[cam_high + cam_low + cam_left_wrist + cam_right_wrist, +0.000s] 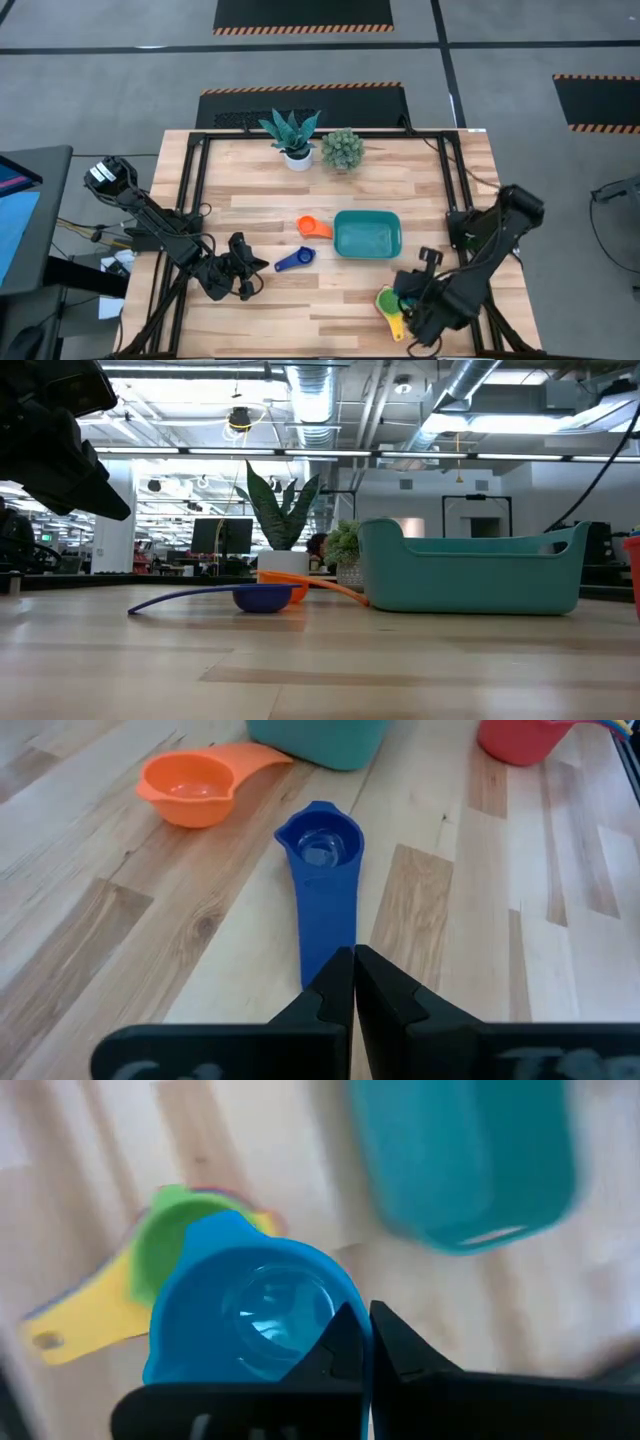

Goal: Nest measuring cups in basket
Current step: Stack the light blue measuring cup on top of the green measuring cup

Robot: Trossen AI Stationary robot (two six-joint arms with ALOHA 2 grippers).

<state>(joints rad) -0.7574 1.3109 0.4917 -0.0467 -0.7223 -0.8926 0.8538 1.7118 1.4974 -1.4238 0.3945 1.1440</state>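
The left gripper [353, 982] is hovering low over the table [260, 205] with its two fingers [330, 988] pressed together, holding nothing. Right at their tips the flat handle of the dark blue cup [322, 880] is lying on the wood, with its bowl pointing away from the fingers. Beyond that bowl and off to one side the orange cup [196, 786] is sitting upright, its handle reaching toward the teal basket [318, 740], whose near wall is showing just past it. A red cup [520, 737] is standing farther off, beside the basket.

The right gripper [362, 1342] is pinching the rim of the light blue cup [250, 1318], its fingers [398, 1348] closing tightly on the thin wall. Just behind that cup, a green cup [165, 1240] is resting inside a yellow cup [90, 1315], whose handle is sticking out sideways. Farther ahead of the fingers, well apart from the held cup, the basket is lying on the table with nothing visible inside it.

From above, the basket [367, 236] is sitting between the two grippers, with the orange cup [311, 227] just beside its left wall and the dark blue cup [295, 260] near it. Two potted plants [292, 137] are standing at the table's far edge.
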